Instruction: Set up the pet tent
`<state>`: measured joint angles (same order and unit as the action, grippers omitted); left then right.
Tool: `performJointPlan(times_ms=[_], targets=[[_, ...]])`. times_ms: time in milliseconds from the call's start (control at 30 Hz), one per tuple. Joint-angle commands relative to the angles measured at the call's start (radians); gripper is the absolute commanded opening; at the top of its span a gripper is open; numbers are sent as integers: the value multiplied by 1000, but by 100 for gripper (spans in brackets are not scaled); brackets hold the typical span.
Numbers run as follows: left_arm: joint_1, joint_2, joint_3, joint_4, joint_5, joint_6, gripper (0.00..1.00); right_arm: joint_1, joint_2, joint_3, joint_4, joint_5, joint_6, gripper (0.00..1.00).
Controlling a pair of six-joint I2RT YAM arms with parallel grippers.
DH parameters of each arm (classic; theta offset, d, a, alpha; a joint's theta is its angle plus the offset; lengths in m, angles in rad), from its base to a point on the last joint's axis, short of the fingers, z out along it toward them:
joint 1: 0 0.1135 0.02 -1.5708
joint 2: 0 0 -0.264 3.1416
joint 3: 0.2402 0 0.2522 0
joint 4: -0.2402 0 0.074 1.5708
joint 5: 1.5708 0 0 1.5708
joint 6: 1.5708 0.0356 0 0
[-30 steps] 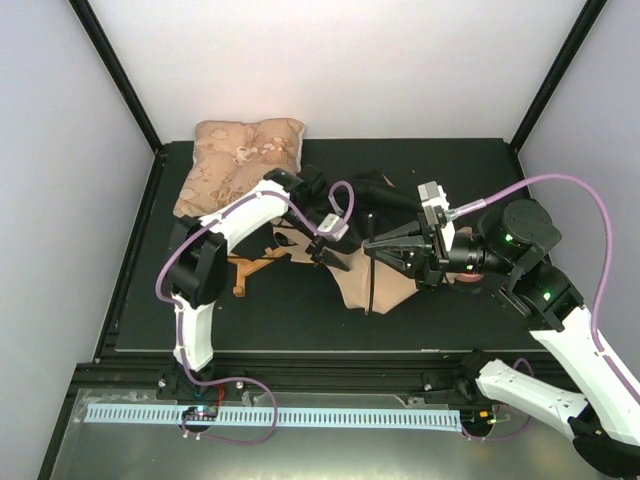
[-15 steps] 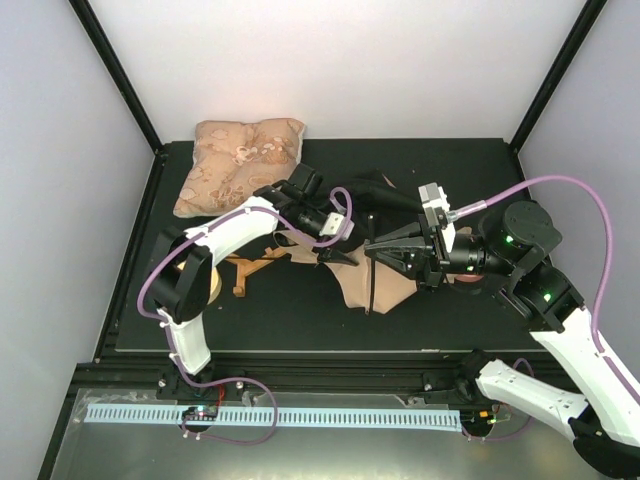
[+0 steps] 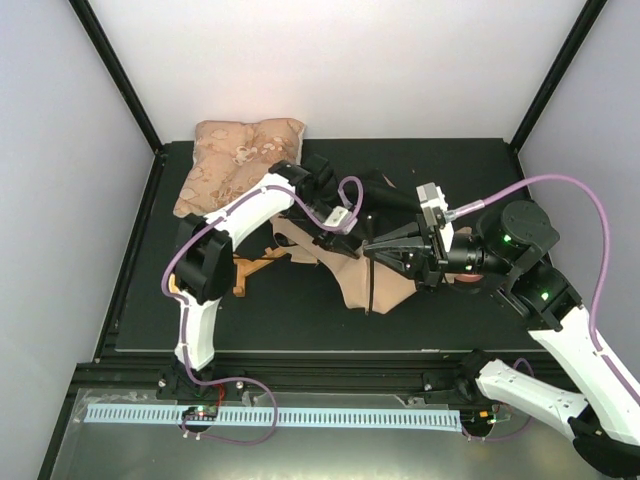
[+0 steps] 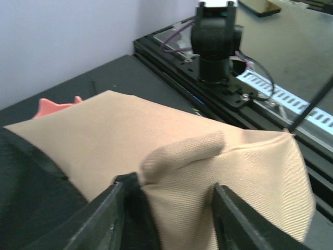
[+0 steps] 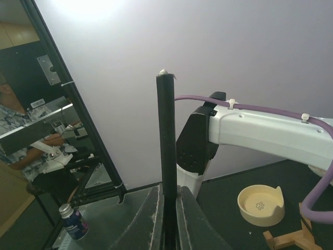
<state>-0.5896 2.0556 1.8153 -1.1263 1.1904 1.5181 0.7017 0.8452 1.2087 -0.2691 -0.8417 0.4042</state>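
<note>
The pet tent [image 3: 372, 288] lies crumpled mid-table, tan canvas with black lining [image 4: 31, 187]. My left gripper [image 3: 335, 237] is around a raised fold near its middle. In the left wrist view a bunched fold of tan canvas [image 4: 179, 172] fills the gap between the fingers [image 4: 106, 211] and touches both, and the left gripper [image 4: 169, 205] is still closing on that fold. My right gripper [image 3: 374, 250] hovers over the tent, shut on a thin black pole [image 3: 368, 290]. The pole [image 5: 166, 135] stands straight up between the right gripper's [image 5: 167, 192] fingers in the right wrist view.
A beige floral cushion [image 3: 240, 160] lies at the back left. A small wooden stand [image 3: 250, 268] sits left of the tent, with a cream pet bowl [image 5: 260, 204] near it. Something pink [image 4: 54, 105] peeks from behind the canvas. Black frame posts mark the table's corners.
My left gripper has shifted a little toward the back of the table over the tent, and its jaws have narrowed onto the canvas fold. The right arm and pole have stayed put.
</note>
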Motion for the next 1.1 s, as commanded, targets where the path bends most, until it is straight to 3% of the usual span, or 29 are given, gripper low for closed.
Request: performJointPlan(times_ms=[0,133,200,433,600,800,1067], targets=[[0,-30,-44,-114,13,82,42,-1,14,-19,-37,2,32,1],[0,-112,-142,65,-33,-76,19,-2,11,-16,-50,5,29,1],[-1,-150,-168,125,-55,-145,2,-1,9,-15,-58,10,24,1],[-7,-324,-357,432,-105,-412,2,-1,3,-28,-134,52,-5,1],[-25,-497,-517,764,-207,-831,2,-2,-3,-69,-218,82,-44,1],[-76,-661,-577,859,-298,-1120,2,-2,-20,-93,-263,93,-95,1],[-144,-738,-439,743,-384,-1373,1,-1,5,-102,-343,100,-163,1]])
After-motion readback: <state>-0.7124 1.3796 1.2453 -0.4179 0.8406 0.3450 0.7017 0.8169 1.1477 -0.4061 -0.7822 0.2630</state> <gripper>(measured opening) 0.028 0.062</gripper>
